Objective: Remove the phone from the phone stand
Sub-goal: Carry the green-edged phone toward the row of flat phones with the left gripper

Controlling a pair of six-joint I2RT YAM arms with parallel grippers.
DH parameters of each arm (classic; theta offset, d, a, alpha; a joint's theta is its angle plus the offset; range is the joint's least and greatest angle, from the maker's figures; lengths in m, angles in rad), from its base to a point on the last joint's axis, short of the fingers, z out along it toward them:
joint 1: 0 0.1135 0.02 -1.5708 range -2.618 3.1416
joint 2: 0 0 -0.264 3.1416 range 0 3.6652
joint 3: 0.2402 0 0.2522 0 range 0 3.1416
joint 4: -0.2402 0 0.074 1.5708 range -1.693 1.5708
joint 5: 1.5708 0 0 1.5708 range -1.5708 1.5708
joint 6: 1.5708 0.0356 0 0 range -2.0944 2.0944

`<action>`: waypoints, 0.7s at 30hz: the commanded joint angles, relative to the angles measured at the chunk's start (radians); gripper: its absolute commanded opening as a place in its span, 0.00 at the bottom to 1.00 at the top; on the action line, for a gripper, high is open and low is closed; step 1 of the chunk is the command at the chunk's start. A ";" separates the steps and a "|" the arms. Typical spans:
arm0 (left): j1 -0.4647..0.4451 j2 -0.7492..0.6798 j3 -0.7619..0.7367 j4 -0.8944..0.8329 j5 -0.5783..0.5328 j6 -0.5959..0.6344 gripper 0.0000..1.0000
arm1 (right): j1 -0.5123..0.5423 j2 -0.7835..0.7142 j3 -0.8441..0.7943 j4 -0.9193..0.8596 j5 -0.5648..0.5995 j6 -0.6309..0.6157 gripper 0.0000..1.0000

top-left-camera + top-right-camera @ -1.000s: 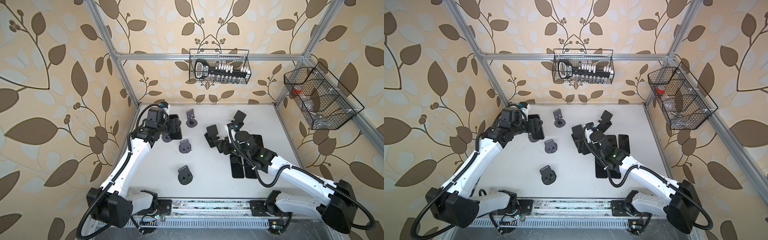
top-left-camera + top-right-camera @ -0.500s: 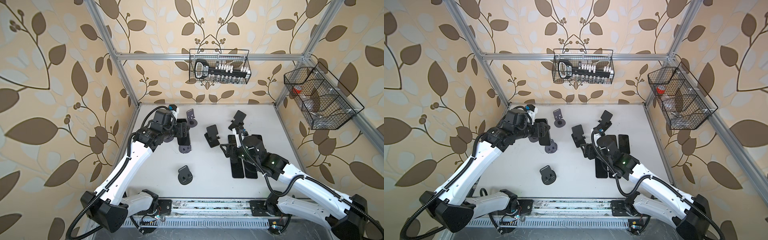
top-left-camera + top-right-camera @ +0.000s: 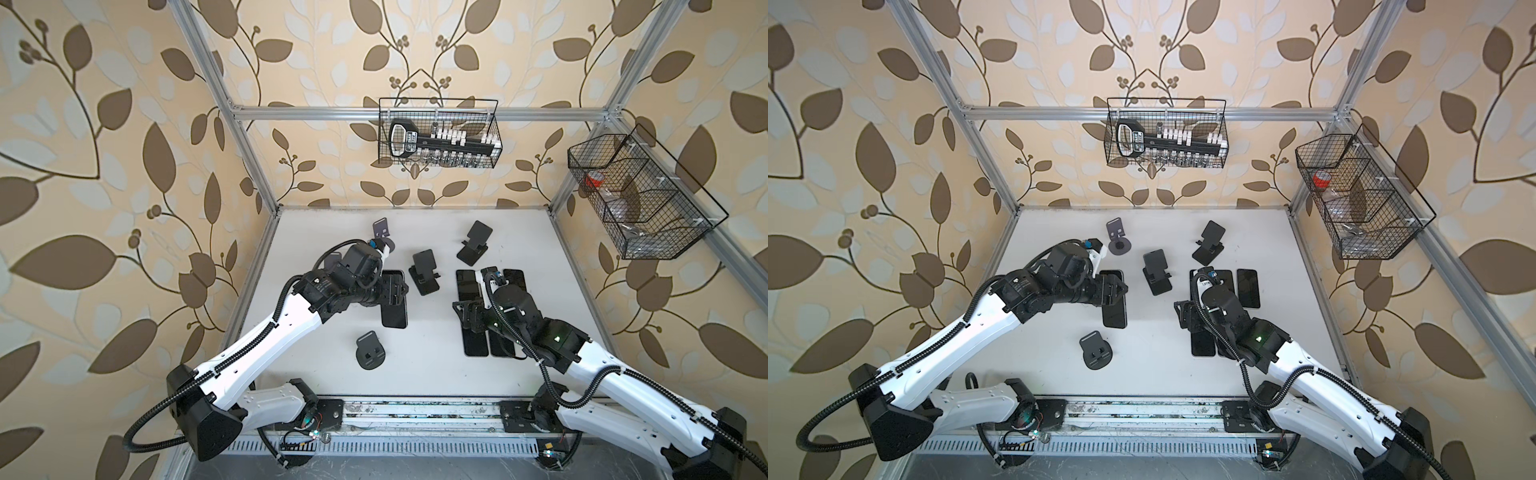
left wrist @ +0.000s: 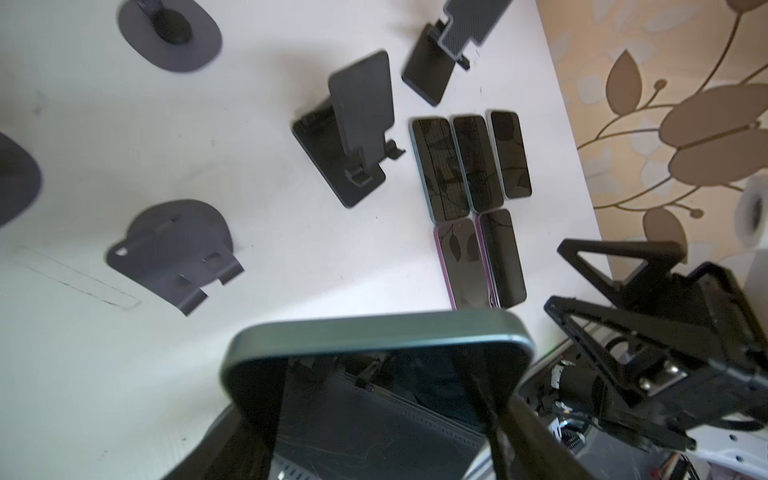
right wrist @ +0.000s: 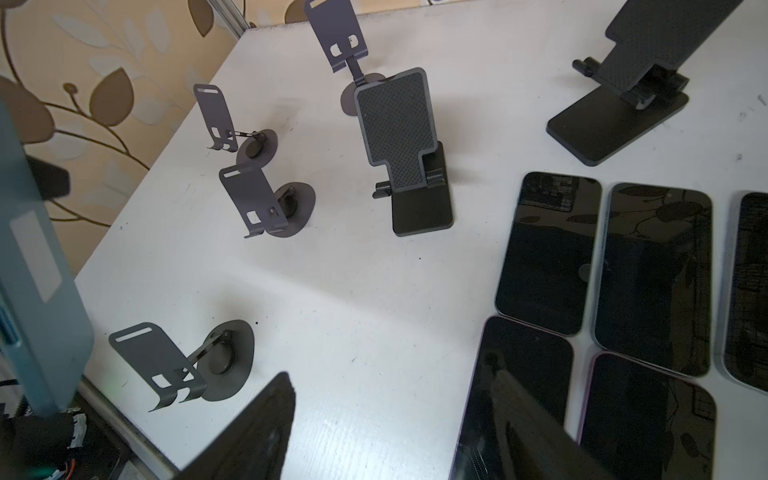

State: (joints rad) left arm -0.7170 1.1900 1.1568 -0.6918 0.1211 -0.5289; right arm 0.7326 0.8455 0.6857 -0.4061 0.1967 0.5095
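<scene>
One phone is off every stand and clear of the white table. It is clamped between the closed fingers of the left gripper, which pinch it across its width. In both top views its dark screen faces up and its length runs from the back of the table toward the front. How far it tilts I cannot tell. In the left wrist view its blue-green edge fills the foreground, and in the right wrist view its blue-green back shows at the picture's border.

Just right of the held phone is a black stand, and a second black stand sits further back and to the right. Four grey stands with round feet stand on the left half of the table. In a top view the front grey stand sits just in front of the held phone, and the back grey stand is near the rear wall.

Five flat phones lie screen up on the right side, three side by side in a back row and two in front of them, packed close. The right gripper hovers over the left end of this group. Its fingers are spread apart with nothing between them. It does not touch the phones below.
</scene>
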 commanded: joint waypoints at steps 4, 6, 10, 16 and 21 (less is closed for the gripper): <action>-0.107 0.092 -0.015 0.183 -0.016 -0.131 0.32 | -0.004 -0.089 -0.041 -0.046 0.131 0.020 0.76; -0.131 0.132 -0.023 0.216 -0.005 -0.147 0.32 | -0.004 -0.112 -0.047 -0.051 0.163 0.023 0.76; -0.167 0.203 -0.036 0.282 0.018 -0.185 0.32 | -0.006 -0.146 -0.062 -0.053 0.212 0.026 0.75; -0.205 0.323 -0.037 0.342 0.019 -0.240 0.32 | -0.005 -0.133 -0.074 -0.053 0.211 0.027 0.74; -0.214 0.410 -0.041 0.371 0.020 -0.297 0.31 | -0.005 -0.137 -0.088 -0.048 0.210 0.026 0.74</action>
State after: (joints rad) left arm -0.9203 1.5883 1.1137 -0.3912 0.1307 -0.7662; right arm 0.7307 0.7143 0.6163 -0.4438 0.3855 0.5278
